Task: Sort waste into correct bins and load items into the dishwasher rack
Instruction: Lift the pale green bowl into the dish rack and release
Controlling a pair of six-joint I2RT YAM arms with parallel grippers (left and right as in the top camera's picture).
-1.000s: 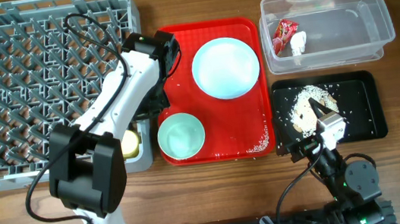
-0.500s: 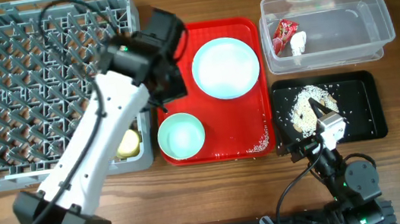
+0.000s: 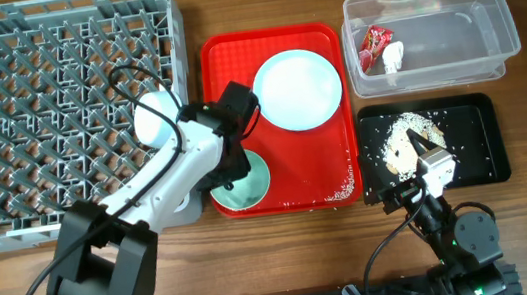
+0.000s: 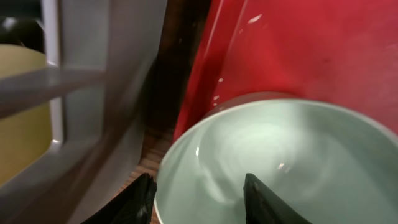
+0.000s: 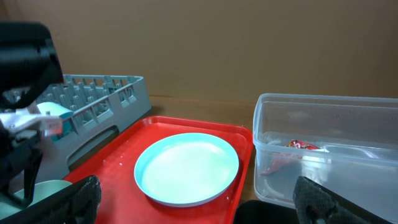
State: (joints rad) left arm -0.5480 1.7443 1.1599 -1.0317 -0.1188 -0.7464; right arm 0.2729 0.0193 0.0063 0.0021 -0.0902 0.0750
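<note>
Overhead, your left gripper (image 3: 234, 167) sat over the left edge of the mint bowl (image 3: 253, 185). The bowl stood on the red tray (image 3: 270, 38), just beside the rack (image 3: 37, 105). From there I could not tell how the jaws stood. The plate (image 3: 298, 88) lay on the same tray, beyond the bowl. The wrapper (image 3: 373, 43) and scrap (image 3: 393, 57) were in the tub (image 3: 472, 36). Most crumbs (image 3: 408, 135) were in the black tray (image 3: 481, 156), though a few lay at the red tray's near right corner. Your right gripper (image 3: 434, 164) hung over the black tray's near left part.

In the left wrist view, your jaws were parted across the bowl's rim, one finger (image 4: 142, 198) outside and the other inside, and not clamped. The yellow cup (image 4: 18, 118) showed behind the rack wall.

In the right wrist view, that gripper stood wide open and empty, facing the plate.

You seemed to be loading the bowl. The next move called for pinching the rim firmly, lifting it clear of the tray lip and rack wall, then seating it among the pegs.
</note>
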